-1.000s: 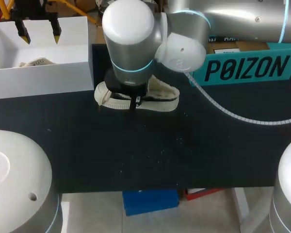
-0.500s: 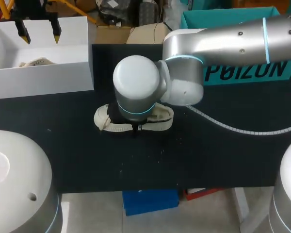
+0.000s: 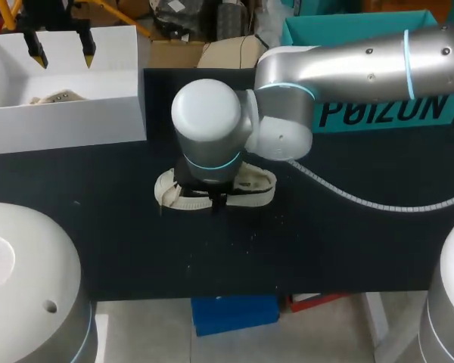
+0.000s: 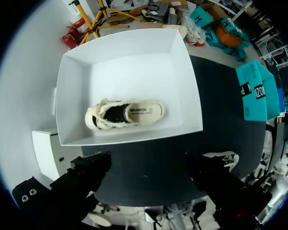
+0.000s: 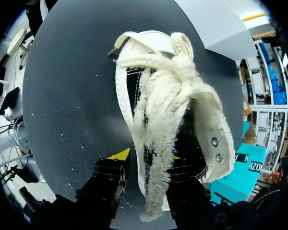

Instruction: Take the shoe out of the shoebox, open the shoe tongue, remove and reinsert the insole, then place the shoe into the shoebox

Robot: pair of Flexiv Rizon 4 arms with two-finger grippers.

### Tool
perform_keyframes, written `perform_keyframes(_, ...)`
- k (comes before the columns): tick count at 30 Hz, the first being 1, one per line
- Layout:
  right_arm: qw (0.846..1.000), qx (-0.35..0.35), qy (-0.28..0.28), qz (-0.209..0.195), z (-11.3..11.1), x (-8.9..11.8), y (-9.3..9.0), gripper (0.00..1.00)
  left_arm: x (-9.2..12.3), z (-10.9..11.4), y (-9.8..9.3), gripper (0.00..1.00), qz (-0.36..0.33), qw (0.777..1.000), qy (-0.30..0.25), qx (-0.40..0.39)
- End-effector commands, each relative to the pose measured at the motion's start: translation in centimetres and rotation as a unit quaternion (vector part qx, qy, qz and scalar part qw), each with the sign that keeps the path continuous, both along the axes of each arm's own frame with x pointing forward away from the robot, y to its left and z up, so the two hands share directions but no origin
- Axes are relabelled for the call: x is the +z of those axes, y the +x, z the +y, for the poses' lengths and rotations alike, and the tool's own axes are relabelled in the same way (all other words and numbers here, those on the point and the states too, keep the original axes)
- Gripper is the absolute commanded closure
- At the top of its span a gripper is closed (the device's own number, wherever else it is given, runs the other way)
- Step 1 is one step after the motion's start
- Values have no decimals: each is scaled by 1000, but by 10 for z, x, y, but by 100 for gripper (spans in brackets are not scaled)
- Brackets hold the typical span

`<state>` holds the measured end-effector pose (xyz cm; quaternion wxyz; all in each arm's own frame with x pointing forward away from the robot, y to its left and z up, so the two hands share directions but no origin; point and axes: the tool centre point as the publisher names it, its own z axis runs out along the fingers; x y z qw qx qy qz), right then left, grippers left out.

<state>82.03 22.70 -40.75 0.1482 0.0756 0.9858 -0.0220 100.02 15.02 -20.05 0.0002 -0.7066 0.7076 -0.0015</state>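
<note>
A cream shoe (image 3: 250, 189) lies on the black table (image 3: 136, 227) near its middle, mostly hidden under my right arm's wrist (image 3: 208, 125). In the right wrist view my right gripper (image 5: 148, 155) stands over this shoe (image 5: 158, 96), its fingers a little apart with the frayed tongue and laces (image 5: 156, 143) hanging between them. A second cream shoe (image 4: 125, 114) rests in the white shoebox (image 3: 68, 121) at the back left. My left gripper (image 3: 60, 54) hangs wide open above that box (image 4: 134, 67), holding nothing.
A teal box (image 3: 378, 113) stands at the back right, with a cardboard box (image 3: 212, 53) behind the table's middle. A white coiled cable (image 3: 363, 193) trails from the right arm across the table's right half.
My right arm brought the shoe away from the box's corner toward the table's middle and set it lower. Its fingers have parted. The left arm has not moved.
</note>
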Motion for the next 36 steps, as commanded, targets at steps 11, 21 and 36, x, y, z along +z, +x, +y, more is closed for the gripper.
perform_keyframes(11,986,105,121,37,-31,113,0,0,0,0,0,0,1,1000,0,0)
perform_keyframes(21,950,221,219,14,-78,126,9,0,0,0,0,0,1,1000,0,0)
perform_keyframes(36,950,221,219,14,-78,126,9,0,0,0,0,0,1,1000,0,0)
